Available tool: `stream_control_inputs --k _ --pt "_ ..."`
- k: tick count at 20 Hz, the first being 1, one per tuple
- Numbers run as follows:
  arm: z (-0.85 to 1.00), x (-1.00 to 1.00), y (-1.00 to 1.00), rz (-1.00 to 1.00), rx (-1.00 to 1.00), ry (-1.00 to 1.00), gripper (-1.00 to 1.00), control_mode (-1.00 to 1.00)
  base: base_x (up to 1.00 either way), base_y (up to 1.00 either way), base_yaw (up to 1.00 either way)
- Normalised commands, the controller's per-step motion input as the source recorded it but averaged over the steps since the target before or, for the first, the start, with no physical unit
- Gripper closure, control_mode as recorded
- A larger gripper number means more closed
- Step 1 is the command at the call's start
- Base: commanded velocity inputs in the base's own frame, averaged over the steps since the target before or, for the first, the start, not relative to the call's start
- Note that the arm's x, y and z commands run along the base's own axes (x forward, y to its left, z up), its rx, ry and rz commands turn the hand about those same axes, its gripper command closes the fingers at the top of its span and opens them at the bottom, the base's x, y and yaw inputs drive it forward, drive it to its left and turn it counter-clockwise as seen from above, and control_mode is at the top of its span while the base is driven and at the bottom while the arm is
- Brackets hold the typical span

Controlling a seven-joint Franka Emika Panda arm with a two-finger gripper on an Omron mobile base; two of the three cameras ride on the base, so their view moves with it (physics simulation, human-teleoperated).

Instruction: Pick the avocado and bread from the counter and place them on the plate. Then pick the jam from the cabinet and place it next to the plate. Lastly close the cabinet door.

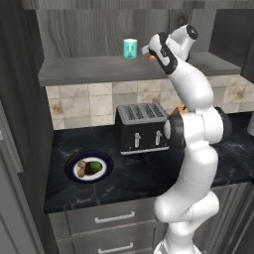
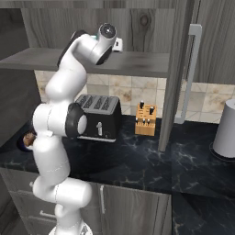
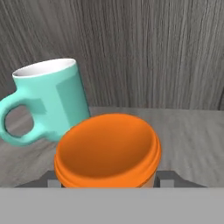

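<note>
Gripper (image 3: 109, 179) clamped around jam (image 3: 108, 148) on cabinet shelf (image 1: 99, 69); teal mug (image 3: 46, 100) just beside; toaster (image 1: 141, 126) below.

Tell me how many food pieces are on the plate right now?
2. The bread lies on the left half of the plate and the avocado on the right half, touching each other. Nothing seems hidden beneath them.

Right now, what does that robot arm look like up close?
The arm is made of glossy white, rounded segments joined by dark bands and black round joint caps, like a chain of fat tubes. No loose cables show. The end effector is a small white block at the tip.
</note>
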Motion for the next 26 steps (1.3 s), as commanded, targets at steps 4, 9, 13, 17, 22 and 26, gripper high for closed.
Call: stream_control_inputs --k 4,9,13,17,22,26 --pt "0.0 -0.78 0.0 0.12 0.0 -0.02 1.0 -1.0 0.0 0.0 0.0" --pt "0.0 -0.76 0.0 0.19 0.0 0.0 1.0 -1.0 0.0 0.0 0.0" --pt "0.0 -0.75 0.0 0.2 0.03 0.0 1.0 -1.0 0.0 0.0 0.0" --pt "0.0 -0.73 0.0 0.18 0.08 0.0 1.0 -1.0 0.0 0.0 0.0" --pt "0.0 -0.67 0.0 0.15 0.08 0.0 1.0 -1.0 0.0 0.0 0.0" --pt "0.0 -0.62 0.0 0.14 0.06 0.0 1.0 -1.0 0.0 0.0 0.0"
